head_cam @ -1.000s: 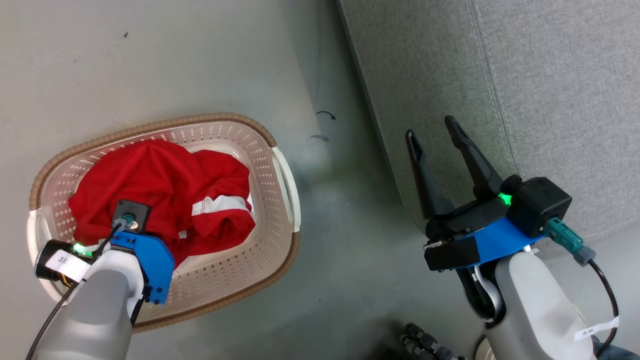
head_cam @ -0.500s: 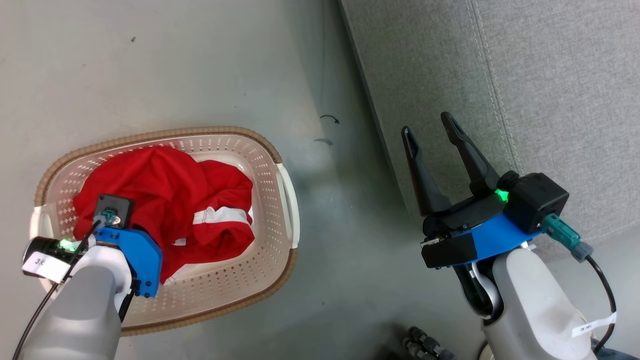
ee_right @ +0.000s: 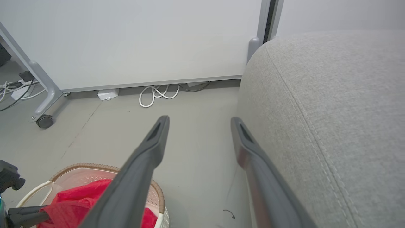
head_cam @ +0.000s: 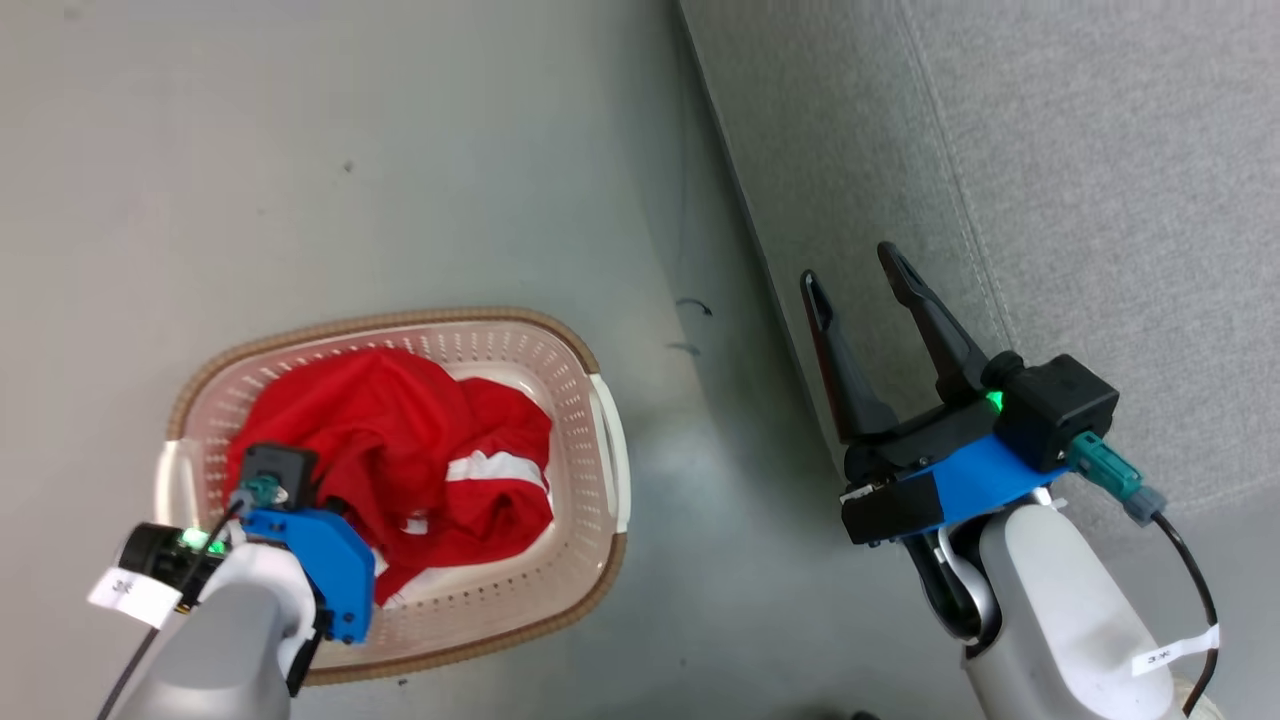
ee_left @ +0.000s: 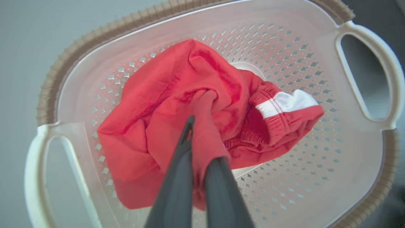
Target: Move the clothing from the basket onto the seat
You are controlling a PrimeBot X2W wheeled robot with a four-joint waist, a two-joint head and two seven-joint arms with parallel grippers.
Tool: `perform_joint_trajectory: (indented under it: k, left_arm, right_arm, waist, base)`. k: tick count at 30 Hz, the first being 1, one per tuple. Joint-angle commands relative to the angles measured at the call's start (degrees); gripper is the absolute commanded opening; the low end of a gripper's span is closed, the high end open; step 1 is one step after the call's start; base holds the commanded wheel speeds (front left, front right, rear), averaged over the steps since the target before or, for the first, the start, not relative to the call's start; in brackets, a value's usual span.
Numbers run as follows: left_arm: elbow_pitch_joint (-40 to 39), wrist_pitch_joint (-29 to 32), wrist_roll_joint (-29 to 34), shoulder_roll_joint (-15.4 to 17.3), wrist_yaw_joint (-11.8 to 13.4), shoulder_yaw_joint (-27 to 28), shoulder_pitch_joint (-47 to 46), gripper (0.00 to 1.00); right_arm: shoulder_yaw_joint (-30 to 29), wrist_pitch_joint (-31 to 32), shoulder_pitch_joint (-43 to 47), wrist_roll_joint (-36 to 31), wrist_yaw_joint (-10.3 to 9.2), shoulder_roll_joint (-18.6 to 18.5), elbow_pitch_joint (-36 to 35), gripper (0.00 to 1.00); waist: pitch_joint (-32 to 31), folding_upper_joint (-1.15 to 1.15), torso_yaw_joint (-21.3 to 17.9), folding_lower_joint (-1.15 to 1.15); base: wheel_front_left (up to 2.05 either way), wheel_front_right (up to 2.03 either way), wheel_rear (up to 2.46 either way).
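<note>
seeing left gripper [ee_left: 197, 133] pinched tight on a fold of the red clothing [ee_left: 177, 82], bunched inside the basket [head_cam: 590, 400] w/ white stripe showing, and right gripper [head_cam: 850, 265] w/ jaws wide apart, empty, off to the basket's right by the grey seat [head_cam: 1100, 200]

Print on arm tags [head_cam: 1160, 660] illegible

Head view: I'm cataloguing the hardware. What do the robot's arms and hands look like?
Pale grey forearms. Each wrist has a blue bracket, a black camera block, a green light, a teal plug on a black cable, and a white label. The right hand and left hand each have two long dark fingers.
</note>
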Motion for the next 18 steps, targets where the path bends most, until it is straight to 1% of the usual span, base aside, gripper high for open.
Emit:
perform_joint_trajectory:
  k: [1, 3, 5, 8, 11, 18]
  left_arm:
    - [-0.58, -0.51, -0.87, -0.14, -0.01, -0.77, 0.61, 0.00]
    - [-1.50, -1.21, -2.58, -0.68, -0.01, -2.51, 1.54, 0.00]
    - [-2.36, -1.56, -3.96, -2.57, -0.01, -4.05, 1.60, 0.00]
    - [-3.18, -2.18, -5.77, -4.22, -0.01, -5.95, 2.46, 0.00]
    - [-3.37, -2.57, -5.18, -8.32, 0.59, -7.33, 1.85, 0.00]
    - [-5.45, -3.55, -5.53, -10.47, 0.20, -8.28, 1.30, 0.00]
  right_arm:
    - [-0.20, -0.20, 0.58, -0.53, 0.03, -0.15, 0.33, 1.00]
    - [-0.45, -0.20, 1.26, -0.81, 0.03, -0.16, 1.00, 1.00]
    - [-0.78, -0.19, 2.01, -1.24, 0.03, -0.16, 1.76, 1.00]
    - [-1.30, -0.19, 3.20, -1.66, 0.03, -0.16, 2.75, 1.00]
    - [-2.26, -0.19, 4.81, -2.40, 0.03, -0.19, 3.95, 1.00]
    - [-3.55, -0.19, 7.49, -3.61, 0.03, -0.19, 5.84, 1.00]
  waist:
    - [-2.91, 0.00, 1.60, 0.00]
    - [-5.25, 0.00, 2.56, 0.00]
    - [-7.85, 0.00, 3.69, 0.00]
    - [-11.64, 0.00, 5.54, 0.00]
    - [-15.82, 0.00, 7.67, 0.00]
    - [-22.76, 0.00, 11.30, 0.00]
  base:
    - [0.00, 0.00, 0.00]
    - [0.00, 0.00, 0.00]
    - [0.00, 0.00, 0.00]
    - [0.00, 0.00, 0.00]
    - [0.00, 0.00, 0.00]
    - [0.00, 0.00, 0.00]
